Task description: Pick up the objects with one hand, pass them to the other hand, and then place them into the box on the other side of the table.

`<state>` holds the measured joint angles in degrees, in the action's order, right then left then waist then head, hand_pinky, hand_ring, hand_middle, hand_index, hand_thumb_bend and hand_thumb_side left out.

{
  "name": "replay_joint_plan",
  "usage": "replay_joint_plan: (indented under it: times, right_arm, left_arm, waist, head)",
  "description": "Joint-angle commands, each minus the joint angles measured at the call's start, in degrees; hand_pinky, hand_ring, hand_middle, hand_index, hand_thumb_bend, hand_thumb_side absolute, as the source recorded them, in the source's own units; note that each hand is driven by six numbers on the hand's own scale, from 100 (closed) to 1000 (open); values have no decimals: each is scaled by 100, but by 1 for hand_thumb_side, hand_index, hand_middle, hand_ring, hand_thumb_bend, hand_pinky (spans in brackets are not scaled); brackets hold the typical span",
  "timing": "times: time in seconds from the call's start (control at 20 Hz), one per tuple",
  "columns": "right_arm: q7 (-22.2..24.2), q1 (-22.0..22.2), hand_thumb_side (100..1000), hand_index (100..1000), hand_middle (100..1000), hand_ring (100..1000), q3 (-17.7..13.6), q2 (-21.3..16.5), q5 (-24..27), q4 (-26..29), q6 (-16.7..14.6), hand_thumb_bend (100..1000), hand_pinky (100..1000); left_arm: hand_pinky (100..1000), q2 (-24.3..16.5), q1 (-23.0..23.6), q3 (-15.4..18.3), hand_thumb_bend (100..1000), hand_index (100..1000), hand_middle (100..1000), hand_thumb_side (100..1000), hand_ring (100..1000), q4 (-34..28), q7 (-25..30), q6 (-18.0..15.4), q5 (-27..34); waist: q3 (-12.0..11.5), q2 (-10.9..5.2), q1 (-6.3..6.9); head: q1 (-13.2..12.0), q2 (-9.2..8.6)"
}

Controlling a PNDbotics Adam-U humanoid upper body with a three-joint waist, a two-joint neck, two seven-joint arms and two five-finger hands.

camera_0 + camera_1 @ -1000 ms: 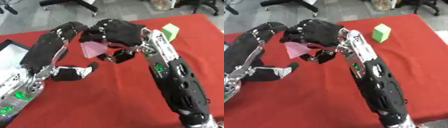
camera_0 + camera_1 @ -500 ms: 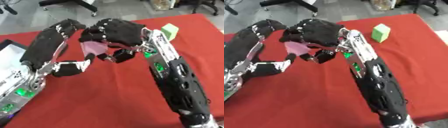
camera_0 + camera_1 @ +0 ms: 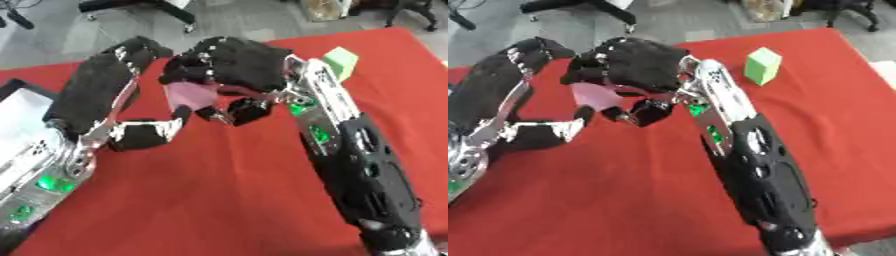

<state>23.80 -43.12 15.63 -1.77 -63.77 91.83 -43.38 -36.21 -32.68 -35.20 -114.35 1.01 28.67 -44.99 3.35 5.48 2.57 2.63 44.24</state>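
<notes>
Over the red-covered bench the two arms meet near the middle of the far half. The right robot hand is curled over a pink object, its fingers bent down around the top of it and its thumb tucked below. Only part of the pink object shows under the black fingers, so its full shape cannot be made out.

The left robot hand comes in from the left with its back turned to the camera. Its thumb sticks out toward the pink object and the tip lies right at the object's lower edge; whether it touches cannot be told. Its fingers bend over at the top, close to the right hand's fingers, and their tips are hidden behind that hand, so I cannot tell whether the left hand grips anything.

A green block stands upright on the far right of the bench, well apart from both hands; in the left eye view the right forearm covers part of it. At the left edge a white box is cut off by the frame.
</notes>
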Motion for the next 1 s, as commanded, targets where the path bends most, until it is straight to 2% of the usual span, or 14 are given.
replay_joint_plan:
  times: [0.05,0.35,0.55,0.7,0.85,1.0]
  right_arm:
    - [74,-127,100,715,251,700,-3,-6,111,150,-81,100,735]
    - [100,-125,100,718,252,702,-14,-60,167,178,-83,100,741]
    - [103,-128,100,718,253,701,-15,-69,165,181,-82,100,741]
    - [102,-130,100,717,252,699,-17,-71,176,174,-80,100,740]
    - [98,-135,100,715,252,697,-15,-76,184,177,-76,100,736]
    - [89,-143,100,713,252,693,-12,-83,195,185,-70,100,732]
  left_arm:
    - [779,-87,-59,1,567,889,816,490,813,-24,164,-154,-104]
    - [800,-131,51,33,735,917,837,610,830,-24,187,-656,45]
    - [823,-168,126,20,767,929,844,620,838,-24,275,-832,60]
    - [812,-161,133,23,736,919,831,599,828,-24,405,-816,-23]
    - [791,-134,100,36,674,902,815,560,814,-24,375,-606,-90]
    - [771,-108,75,22,635,896,811,571,809,-24,375,-382,-92]
  waist:
    - [-1,-3,26]
    - [-24,-6,29]
    - [-33,-11,22]
    - [-34,-14,9]
    - [-31,-12,3]
    - [-21,-8,2]
  head:
    - [-20,-12]
    - [14,-12]
    - [25,-12]
    - [22,-12]
    - [8,-12]
    - [-1,-12]
